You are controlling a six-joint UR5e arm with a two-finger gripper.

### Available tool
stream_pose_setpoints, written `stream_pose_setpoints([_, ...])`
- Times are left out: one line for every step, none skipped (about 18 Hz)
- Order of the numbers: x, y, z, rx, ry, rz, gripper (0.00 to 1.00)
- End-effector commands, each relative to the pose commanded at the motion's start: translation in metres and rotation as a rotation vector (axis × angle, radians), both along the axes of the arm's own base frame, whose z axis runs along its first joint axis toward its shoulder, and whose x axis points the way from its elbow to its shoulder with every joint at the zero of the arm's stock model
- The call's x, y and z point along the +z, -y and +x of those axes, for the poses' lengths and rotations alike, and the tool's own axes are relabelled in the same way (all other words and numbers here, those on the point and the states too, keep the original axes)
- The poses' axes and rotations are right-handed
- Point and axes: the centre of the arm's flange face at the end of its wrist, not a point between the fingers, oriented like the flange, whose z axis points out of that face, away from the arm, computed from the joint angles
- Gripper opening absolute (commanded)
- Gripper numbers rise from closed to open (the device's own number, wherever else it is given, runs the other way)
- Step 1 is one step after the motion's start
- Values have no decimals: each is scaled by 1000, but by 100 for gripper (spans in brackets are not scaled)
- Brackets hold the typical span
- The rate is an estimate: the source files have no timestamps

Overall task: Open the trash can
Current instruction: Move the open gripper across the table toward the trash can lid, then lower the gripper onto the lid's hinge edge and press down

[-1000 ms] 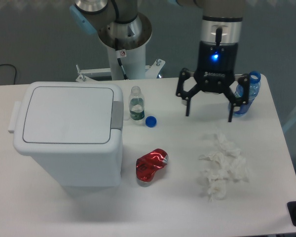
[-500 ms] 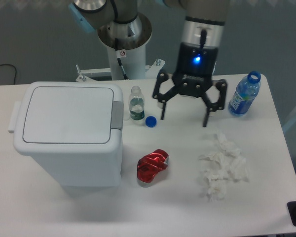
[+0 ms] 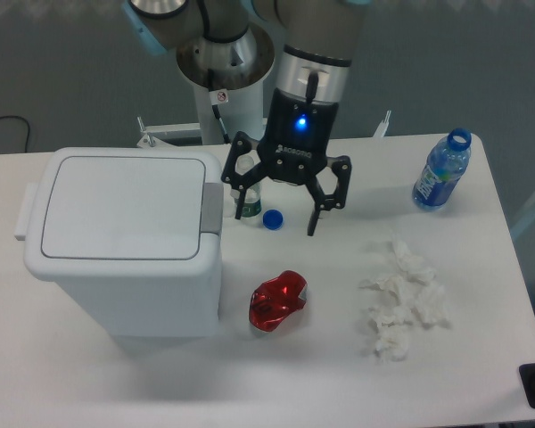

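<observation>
The trash can (image 3: 125, 241), a boxy white bin, stood on the left side of the white table (image 3: 481, 357), its flat lid (image 3: 120, 207) shut so that nothing of its inside could be seen, and its grey push-button tab (image 3: 212, 209) facing right. Just to the right of that tab hung the gripper (image 3: 277, 224), its two black fingers (image 3: 314, 218) spread wide apart and gripping nothing, a blue light glowing on its body. A small clear bottle (image 3: 248, 192) stood uncapped behind the left finger, partly hidden by it, with a green label; whether it held anything could not be made out. A blue cap (image 3: 272, 218) lay on the table between the fingertips, apart from the bottle. Nearer the camera, a crushed red can (image 3: 276, 301) lay on its side, just beside the bin's lower right corner. A heap of crumpled white tissue (image 3: 401, 299) sat right of centre. At the far right, a capped bottle with a blue label (image 3: 440, 171) stood upright, well apart from the gripper.
</observation>
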Motion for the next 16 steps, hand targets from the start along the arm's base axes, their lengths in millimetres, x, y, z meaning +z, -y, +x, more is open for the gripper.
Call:
stream_pose_setpoints([0, 1, 2, -2, 0, 0, 100])
stream_pose_setpoints([-1, 0, 5, -5, 3, -2, 100])
stream_pose_setpoints([-2, -1, 6, -8, 4, -3, 100])
stream_pose_setpoints([-2, -1, 7, -9, 4, -3, 100])
stream_pose_setpoints([-2, -2, 8, -12, 4, -3, 100])
stream_pose_setpoints([-2, -2, 8, -12, 3, -4, 100])
stream_pose_setpoints([-5, -3, 10, -15, 8, -7, 100])
stream_pose_setpoints([-6, -4, 13, -19, 9, -8, 100])
stream_pose_setpoints([-5, -4, 15, -22, 7, -8, 100])
stream_pose_setpoints([-5, -4, 15, -22, 7, -8, 100])
stream_pose_setpoints([-5, -4, 15, -22, 7, -8, 100])
stream_pose_setpoints([-5, -4, 15, -22, 6, -8, 100])
stream_pose_setpoints([-5, -4, 15, -22, 7, -8, 100])
stream_pose_setpoints([-6, -4, 15, -22, 8, -9, 100])
stream_pose_setpoints([-7, -4, 15, -22, 8, -9, 100])
stream_pose_setpoints([-7, -4, 15, -22, 10, -10, 100])
